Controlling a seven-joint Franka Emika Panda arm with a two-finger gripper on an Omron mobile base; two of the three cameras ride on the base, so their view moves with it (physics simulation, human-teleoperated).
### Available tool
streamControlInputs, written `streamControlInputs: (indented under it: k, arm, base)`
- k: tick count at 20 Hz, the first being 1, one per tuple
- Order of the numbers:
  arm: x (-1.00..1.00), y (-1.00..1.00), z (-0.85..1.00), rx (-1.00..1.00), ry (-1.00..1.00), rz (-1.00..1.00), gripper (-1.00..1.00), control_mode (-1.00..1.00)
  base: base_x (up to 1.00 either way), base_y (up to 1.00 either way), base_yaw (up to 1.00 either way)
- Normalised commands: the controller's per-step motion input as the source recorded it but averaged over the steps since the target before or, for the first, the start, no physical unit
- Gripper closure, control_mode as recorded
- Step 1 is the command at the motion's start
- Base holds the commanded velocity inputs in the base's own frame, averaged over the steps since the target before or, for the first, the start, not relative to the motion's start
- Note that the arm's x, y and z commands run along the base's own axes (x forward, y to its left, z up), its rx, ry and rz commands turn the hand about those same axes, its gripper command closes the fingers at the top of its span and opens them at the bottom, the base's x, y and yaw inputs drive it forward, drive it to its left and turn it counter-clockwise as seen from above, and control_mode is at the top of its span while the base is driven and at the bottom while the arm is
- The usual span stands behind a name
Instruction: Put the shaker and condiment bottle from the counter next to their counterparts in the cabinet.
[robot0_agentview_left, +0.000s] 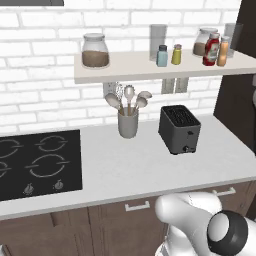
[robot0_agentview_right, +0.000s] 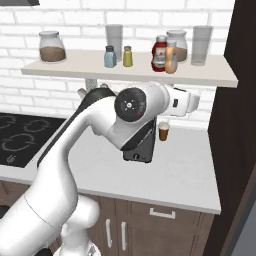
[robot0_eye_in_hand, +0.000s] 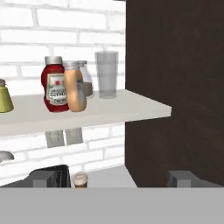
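The cabinet (robot0_agentview_left: 150, 70) (a cream slab on white brick) carries a jar (robot0_agentview_left: 95, 51) of brown grains at its left and a clear glass (robot0_eye_in_hand: 106, 73) at its right. Below, a dark toaster (robot0_agentview_left: 179, 129) stands on the surface (robot0_agentview_left: 125, 165). The condiment bottle (robot0_eye_in_hand: 75, 92) touches the red bottle (robot0_eye_in_hand: 54, 87); the shaker (robot0_agentview_left: 162, 56) stands just beside the yellow-green shaker (robot0_agentview_left: 176, 54). The jaws gape, released.

cabinet (robot0_agentview_left: 150, 70): matt cream slab | toaster (robot0_agentview_left: 180, 129): dark matt | tumbler (robot0_eye_in_hand: 106, 74): clear glass | wall: white brick
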Motion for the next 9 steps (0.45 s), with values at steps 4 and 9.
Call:
streamControlInputs:
  k: [4, 9]
  arm:
    - [-1.00, 0.23, 0.00, 0.00, 0.00, 0.00, -1.00, -1.00]
    - [-1.00, 0.37, 0.00, 0.00, 0.00, 0.00, -1.00, -1.00]
  base:
    - [0.00, 0.00, 0.00]
    - [0.00, 0.00, 0.00]
